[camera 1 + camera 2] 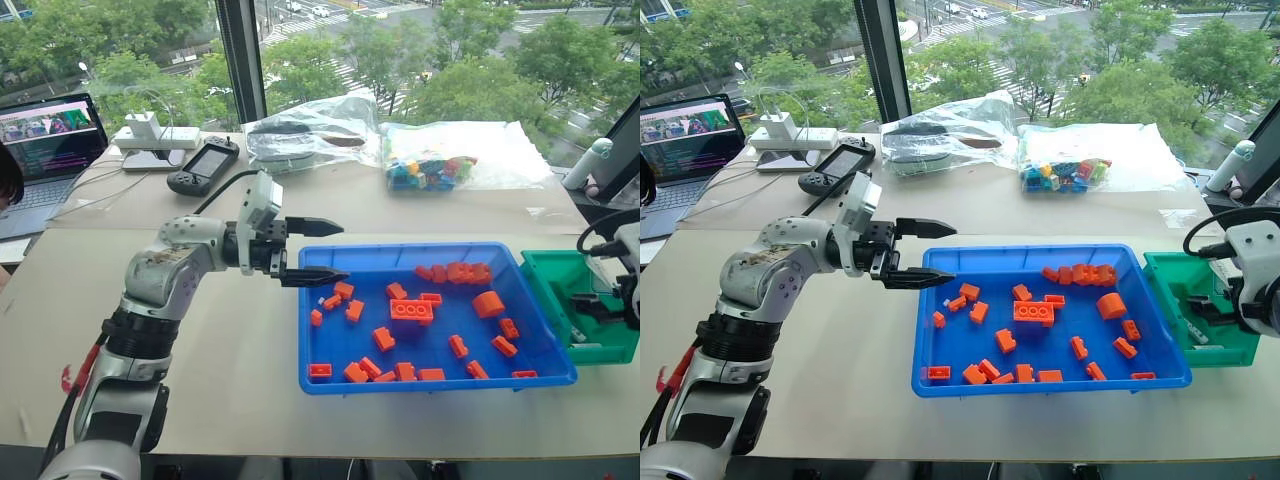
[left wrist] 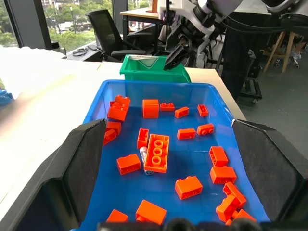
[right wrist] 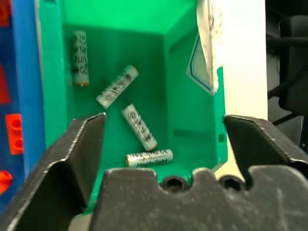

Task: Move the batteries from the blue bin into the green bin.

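**Four batteries in the green bin, one left in the blue**

The table (image 1: 250, 400) fills the lower two thirds of the left eye view. On it, right of centre, sits the blue bin (image 1: 440, 378), scattered with orange bricks (image 1: 411, 310). Touching the blue bin's right end, at the frame's right edge, is the green bin (image 1: 545, 268).

The left gripper (image 1: 318, 252) reaches in from the left, level over the blue bin's left rim, its jaws spread with nothing between them. The right gripper (image 3: 161, 137) hangs over the green bin, its jaws also spread wide and empty.

In the right wrist view, four batteries (image 3: 139, 127) lie loose on the green bin's floor. In the left wrist view, one more battery (image 2: 144, 157) lies centre frame in the blue bin, tucked against the largest brick (image 2: 157, 153).
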Controlling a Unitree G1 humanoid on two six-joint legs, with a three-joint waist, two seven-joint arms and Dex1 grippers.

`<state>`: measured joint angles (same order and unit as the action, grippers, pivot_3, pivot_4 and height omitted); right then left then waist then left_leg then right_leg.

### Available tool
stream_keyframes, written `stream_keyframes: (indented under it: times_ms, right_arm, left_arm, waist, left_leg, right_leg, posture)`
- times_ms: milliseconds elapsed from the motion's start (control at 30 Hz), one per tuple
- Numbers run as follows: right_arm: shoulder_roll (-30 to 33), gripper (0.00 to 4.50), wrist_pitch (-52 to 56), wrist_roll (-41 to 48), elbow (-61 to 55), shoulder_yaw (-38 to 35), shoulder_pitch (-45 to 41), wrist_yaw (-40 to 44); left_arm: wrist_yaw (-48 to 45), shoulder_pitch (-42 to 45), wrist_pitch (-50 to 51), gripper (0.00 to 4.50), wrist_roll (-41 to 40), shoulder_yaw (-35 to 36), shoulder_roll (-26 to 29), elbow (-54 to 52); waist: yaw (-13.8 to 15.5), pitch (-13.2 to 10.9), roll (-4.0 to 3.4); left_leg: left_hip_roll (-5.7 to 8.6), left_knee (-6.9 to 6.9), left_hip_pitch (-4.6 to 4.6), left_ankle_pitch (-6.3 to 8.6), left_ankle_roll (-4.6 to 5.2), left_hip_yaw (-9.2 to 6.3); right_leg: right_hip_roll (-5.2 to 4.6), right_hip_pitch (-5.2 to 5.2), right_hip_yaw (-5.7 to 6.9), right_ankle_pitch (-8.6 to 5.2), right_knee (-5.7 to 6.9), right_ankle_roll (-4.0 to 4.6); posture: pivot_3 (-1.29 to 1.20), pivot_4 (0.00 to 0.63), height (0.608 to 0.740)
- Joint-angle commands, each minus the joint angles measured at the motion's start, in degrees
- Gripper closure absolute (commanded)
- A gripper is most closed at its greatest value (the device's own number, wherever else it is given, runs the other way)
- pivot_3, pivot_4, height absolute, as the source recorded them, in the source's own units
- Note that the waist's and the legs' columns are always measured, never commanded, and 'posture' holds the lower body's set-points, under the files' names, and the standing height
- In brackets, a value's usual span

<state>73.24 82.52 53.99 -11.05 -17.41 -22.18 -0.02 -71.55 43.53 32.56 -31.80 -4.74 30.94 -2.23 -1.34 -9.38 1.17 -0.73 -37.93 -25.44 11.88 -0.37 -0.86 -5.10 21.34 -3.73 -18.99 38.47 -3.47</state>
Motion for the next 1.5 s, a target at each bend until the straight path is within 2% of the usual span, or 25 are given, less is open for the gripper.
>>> stream_keyframes:
  times_ms: [33,133,200,400,433,500,600,700,1033,1367,1467,1500]
  right_arm:
    - [-2.0,0.02,0.4,2.8,-6.1,-0.6,-7.1,5.2]
    - [-4.7,0.02,1.4,4.9,-11.2,3.3,-10.4,9.2]
    - [-6.2,0.02,-2.2,2.8,-15.4,7.8,-10.2,11.9]
    - [-5.6,0.02,-28.7,-16.9,-22.3,16.7,-0.4,21.4]
    - [-7.6,0.02,-26.1,-14.8,-20.9,16.2,-0.7,21.6]
    - [-9.7,0.02,-23.2,-8.9,-19.3,16.1,-1.2,28.2]
    - [-11.6,0.02,-23.1,-5.6,-18.7,14.6,-1.0,33.5]
    - [-12.3,0.02,-23.5,-8.0,-17.6,16.6,-2.3,35.0]
    - [-13.0,0.02,-33.0,-23.8,-7.5,31.1,-9.1,47.9]
    - [-14.8,0.02,-39.1,-32.1,-4.2,35.5,-8.6,55.6]
    - [-15.3,0.74,-40.4,-34.6,-3.1,36.3,-8.5,56.6]
    - [-15.4,1.1,-40.9,-35.3,-2.7,36.3,-8.4,56.9]
  left_arm:
    - [-0.5,0.4,-0.8,0.0,-0.5,0.8,0.8,-1.3]
    - [-0.6,-0.1,-1.2,0.0,0.1,0.4,1.1,-1.4]
    - [-0.5,-0.4,-1.3,0.0,0.2,0.3,1.3,-1.6]
    - [0.3,-1.2,-1.7,0.0,0.7,0.4,1.6,-1.7]
    - [0.1,-1.4,-1.6,0.0,0.6,0.5,1.8,-1.9]
    - [-0.2,-2.1,-1.5,0.0,0.6,0.5,2.3,-2.4]
    - [-0.3,-2.8,-1.7,0.0,0.8,0.3,2.8,-2.7]
    - [-0.8,-3.7,-2.4,0.0,1.7,-0.6,3.3,-2.9]
    - [-0.6,-3.7,-4.0,0.0,3.0,-1.4,3.1,-2.8]
    - [-0.2,-4.6,-3.6,0.0,2.7,-1.0,4.0,-3.5]
    - [-0.1,-4.3,-3.5,0.0,2.6,-1.1,3.8,-3.5]
    - [-0.1,-4.3,-3.5,0.0,2.6,-1.1,3.8,-3.5]
  waist:
    - [-0.1,0.0,-0.01]
    - [-0.1,0.0,0.0]
    - [0.1,0.0,0.0]
    - [0.6,0.0,-0.01]
    - [0.6,0.0,-0.01]
    - [0.5,0.0,0.0]
    - [0.0,0.0,0.0]
    - [0.0,0.0,0.0]
    - [0.2,0.0,0.0]
    - [0.1,0.0,0.0]
    - [0.2,0.0,0.0]
    - [0.2,0.0,0.0]
  left_leg:
    - [0.0,0.01,0.04,0.0,0.0,-0.02]
    - [-0.01,0.01,0.05,0.0,0.0,-0.05]
    - [0.0,0.0,0.04,0.0,0.0,-0.08]
    - [0.08,-0.03,-0.05,0.0,0.0,-0.16]
    - [0.13,-0.05,-0.06,0.0,0.0,-0.15]
    - [0.11,-0.07,-0.05,0.0,0.0,-0.16]
    - [0.02,-0.09,-0.01,0.0,0.0,-0.18]
    - [0.02,-0.1,0.0,0.0,0.0,-0.2]
    - [0.06,-0.17,0.01,0.0,0.0,-0.2]
    - [0.03,-0.18,0.02,0.0,0.0,-0.22]
    - [0.04,-0.19,0.02,0.0,0.0,-0.23]
    - [0.06,-0.21,0.01,0.0,0.0,-0.23]
  right_leg:
    - [0.02,-0.01,0.0,0.0,0.05,0.0]
    - [0.03,-0.03,0.01,0.0,0.04,0.0]
    - [0.01,-0.05,0.03,0.0,0.04,0.0]
    - [-0.06,-0.04,0.13,0.0,0.12,-0.01]
    - [-0.11,-0.02,0.12,0.01,0.12,-0.02]
    - [-0.09,-0.04,0.13,0.01,0.15,-0.03]
    - [0.02,-0.05,0.13,0.01,0.14,-0.02]
    - [0.02,-0.05,0.13,0.01,0.42,-0.02]
    - [0.0,-0.02,0.13,0.01,0.42,-0.02]
    - [0.02,-0.02,0.14,0.01,0.46,-0.02]
    - [0.01,-0.02,0.14,0.01,0.47,-0.02]
    - [0.0,-0.02,0.14,0.01,0.47,-0.02]
  posture:
    - [0.0,0.15,0.732]
    - [0.0,0.15,0.732]
    - [0.0,0.15,0.732]
    - [0.0,0.15,0.732]
    - [0.0,0.15,0.732]
    - [0.0,0.15,0.732]
    - [0.0,0.15,0.732]
    - [0.0,0.15,0.732]
    - [0.0,0.15,0.732]
    - [0.0,0.15,0.732]
    - [0.0,0.15,0.732]
    - [0.0,0.15,0.732]
